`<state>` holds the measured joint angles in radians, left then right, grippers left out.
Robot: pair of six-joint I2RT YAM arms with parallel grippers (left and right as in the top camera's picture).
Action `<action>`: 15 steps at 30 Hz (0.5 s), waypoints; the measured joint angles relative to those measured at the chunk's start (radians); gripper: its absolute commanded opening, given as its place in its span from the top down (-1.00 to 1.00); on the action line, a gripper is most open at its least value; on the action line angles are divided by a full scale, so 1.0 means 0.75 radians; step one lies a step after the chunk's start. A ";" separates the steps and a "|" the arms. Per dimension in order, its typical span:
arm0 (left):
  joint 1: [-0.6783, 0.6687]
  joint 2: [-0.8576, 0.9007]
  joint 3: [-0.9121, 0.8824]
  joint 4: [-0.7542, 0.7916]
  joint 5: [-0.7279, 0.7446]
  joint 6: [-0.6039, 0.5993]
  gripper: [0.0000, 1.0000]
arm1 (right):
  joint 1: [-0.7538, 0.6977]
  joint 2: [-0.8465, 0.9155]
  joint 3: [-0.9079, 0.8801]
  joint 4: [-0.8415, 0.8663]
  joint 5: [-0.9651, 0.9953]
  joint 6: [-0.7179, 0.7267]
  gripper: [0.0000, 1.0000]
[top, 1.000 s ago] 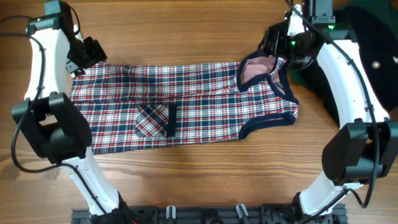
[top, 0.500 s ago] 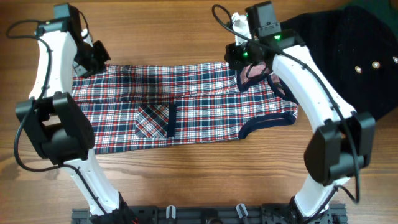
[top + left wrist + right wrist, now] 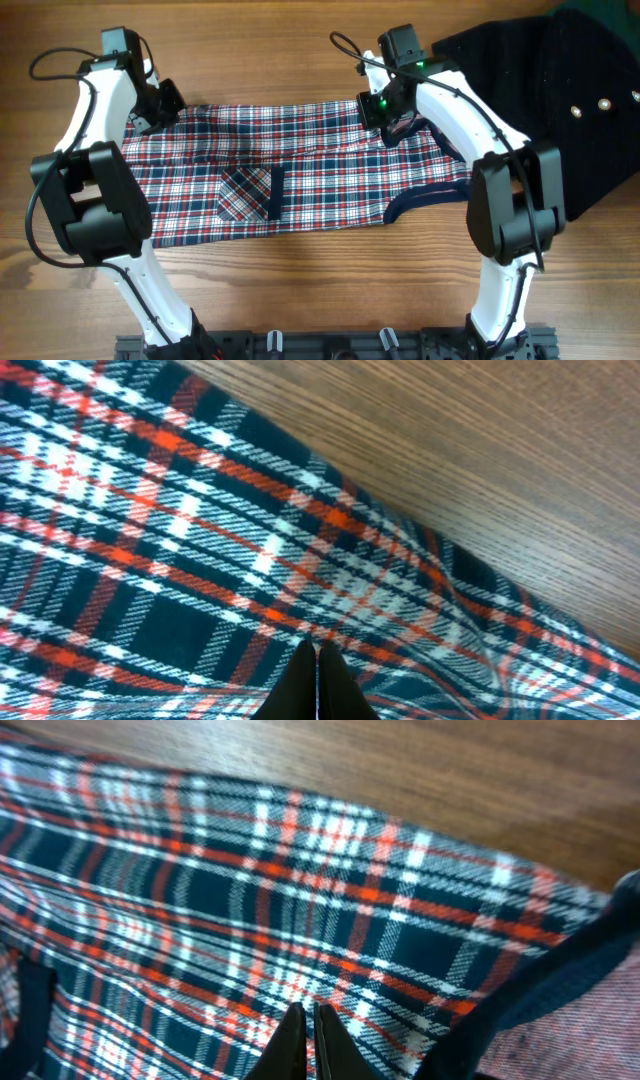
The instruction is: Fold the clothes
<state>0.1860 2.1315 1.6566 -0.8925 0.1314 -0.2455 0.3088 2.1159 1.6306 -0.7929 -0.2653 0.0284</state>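
Note:
The clothes (image 3: 300, 160), a red, white and navy plaid sleeveless top, lie spread flat across the table with a navy-banded pocket (image 3: 250, 193) near the middle. My left gripper (image 3: 165, 103) sits at the top's back left corner. In the left wrist view its fingertips (image 3: 317, 648) are pressed together, and the plaid cloth (image 3: 180, 540) puckers around them. My right gripper (image 3: 377, 108) is at the back edge beside the neckline. In the right wrist view it (image 3: 308, 1010) is shut on the plaid (image 3: 250, 900), with the navy neckline trim (image 3: 560, 970) just to the right.
A larger black garment with metal studs (image 3: 580, 110) lies at the back right, touching the top's armhole end. Dark green fabric (image 3: 610, 15) shows in the far right corner. Bare wooden table (image 3: 300, 290) runs along the front, ending at a black rail (image 3: 330, 345).
Both grippers have gone from open to shut. The right arm swung left from the neckline's far side to the back edge. The left gripper shifted right onto the corner.

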 measured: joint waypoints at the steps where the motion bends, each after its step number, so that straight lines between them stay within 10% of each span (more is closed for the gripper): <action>1: 0.000 0.000 0.000 0.000 -0.006 0.000 0.92 | 0.000 0.017 0.000 -0.012 0.000 0.000 0.91; 15: 0.000 0.092 -0.006 0.066 -0.019 0.000 0.92 | -0.001 0.153 -0.001 0.086 -0.006 0.003 0.92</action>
<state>0.1860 2.2005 1.6520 -0.8429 0.1173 -0.2455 0.3080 2.2303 1.6302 -0.7284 -0.2695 0.0303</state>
